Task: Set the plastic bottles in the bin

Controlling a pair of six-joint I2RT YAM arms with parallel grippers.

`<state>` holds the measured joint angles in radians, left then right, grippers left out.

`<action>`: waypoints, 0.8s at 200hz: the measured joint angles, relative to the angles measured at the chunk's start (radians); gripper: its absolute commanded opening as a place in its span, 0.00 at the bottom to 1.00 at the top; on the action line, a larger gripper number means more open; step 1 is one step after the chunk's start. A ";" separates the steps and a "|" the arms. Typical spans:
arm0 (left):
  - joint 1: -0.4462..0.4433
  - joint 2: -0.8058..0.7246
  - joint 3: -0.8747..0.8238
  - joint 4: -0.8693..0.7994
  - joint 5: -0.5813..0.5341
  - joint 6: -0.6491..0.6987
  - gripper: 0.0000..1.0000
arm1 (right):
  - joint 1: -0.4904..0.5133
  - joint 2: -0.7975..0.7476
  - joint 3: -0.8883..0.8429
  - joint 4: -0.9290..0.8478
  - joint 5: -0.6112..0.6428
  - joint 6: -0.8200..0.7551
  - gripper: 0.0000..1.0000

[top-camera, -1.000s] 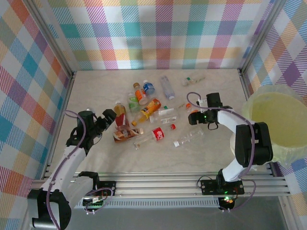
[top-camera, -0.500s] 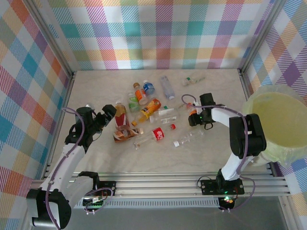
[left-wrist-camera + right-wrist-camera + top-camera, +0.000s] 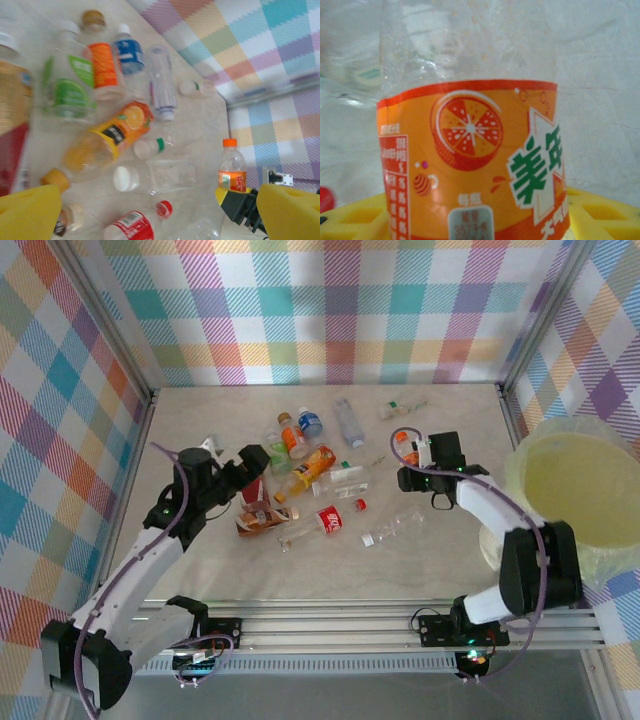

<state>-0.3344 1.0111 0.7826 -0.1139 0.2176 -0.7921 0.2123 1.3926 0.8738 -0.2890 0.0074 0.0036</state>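
Bottles lie scattered over the middle of the desk, most on their sides. One orange-capped bottle with an orange label is upright, apart from the heap on its right. It is clamped low down between the yellow pads of the right hand; whether its base touches the desk I cannot tell. The bin sits at the desk's right edge, well apart from that hand. The left hand hovers at the heap's left side, fingers spread wide and gripping nothing. Before it lie an orange juice bottle, a red-labelled bottle and a clear bottle.
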 measured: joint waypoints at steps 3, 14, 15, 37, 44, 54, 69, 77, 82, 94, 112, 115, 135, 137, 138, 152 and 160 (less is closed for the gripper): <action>-0.011 0.011 0.006 0.004 -0.001 0.000 1.00 | 0.001 -0.017 -0.006 0.001 -0.005 0.001 0.47; -0.051 0.052 0.034 0.021 0.005 0.004 1.00 | 0.005 -0.080 -0.029 0.004 -0.032 0.010 0.46; -0.058 0.059 0.039 0.022 0.007 0.005 1.00 | 0.005 -0.089 -0.032 0.003 -0.036 0.012 0.46; -0.136 0.149 0.115 0.059 0.029 0.036 1.00 | 0.010 -0.202 -0.061 0.003 -0.111 0.042 0.44; -0.158 0.175 0.138 0.070 0.040 0.049 1.00 | 0.012 -0.235 -0.066 0.004 -0.137 0.056 0.44; -0.184 0.209 0.171 0.091 0.056 0.061 1.00 | 0.012 -0.283 -0.074 0.006 -0.174 0.081 0.43; -0.216 0.247 0.204 0.117 0.070 0.078 1.00 | 0.012 -0.347 -0.080 0.010 -0.214 0.121 0.44; -0.225 0.259 0.211 0.124 0.071 0.082 1.00 | 0.012 -0.380 -0.081 0.012 -0.227 0.142 0.44; -0.230 0.264 0.212 0.129 0.071 0.082 1.00 | 0.012 -0.402 -0.081 0.013 -0.230 0.153 0.43; -0.234 0.271 0.212 0.133 0.069 0.082 1.00 | 0.014 -0.455 -0.081 0.018 -0.227 0.177 0.42; -0.235 0.278 0.212 0.136 0.057 0.082 1.00 | 0.015 -0.537 -0.075 0.018 -0.192 0.196 0.41; -0.235 0.279 0.212 0.135 0.055 0.083 1.00 | 0.015 -0.554 -0.071 0.017 -0.182 0.198 0.41; -0.235 0.284 0.212 0.131 0.035 0.086 1.00 | 0.015 -0.618 -0.016 -0.015 -0.104 0.190 0.41; -0.235 0.284 0.213 0.128 0.035 0.087 1.00 | 0.015 -0.622 -0.005 -0.021 -0.094 0.188 0.41; -0.235 0.285 0.214 0.127 0.032 0.087 1.00 | 0.015 -0.623 -0.002 -0.024 -0.091 0.187 0.41; -0.235 0.288 0.217 0.113 0.017 0.093 1.00 | 0.015 -0.632 0.094 -0.092 -0.006 0.163 0.39; -0.235 0.288 0.218 0.107 0.006 0.096 1.00 | 0.014 -0.628 0.158 -0.130 0.050 0.145 0.39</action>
<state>-0.5694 1.2995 1.0008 -0.0071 0.2241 -0.6960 0.2268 0.7650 1.0321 -0.4191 0.0578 0.1490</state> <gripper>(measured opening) 0.998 0.632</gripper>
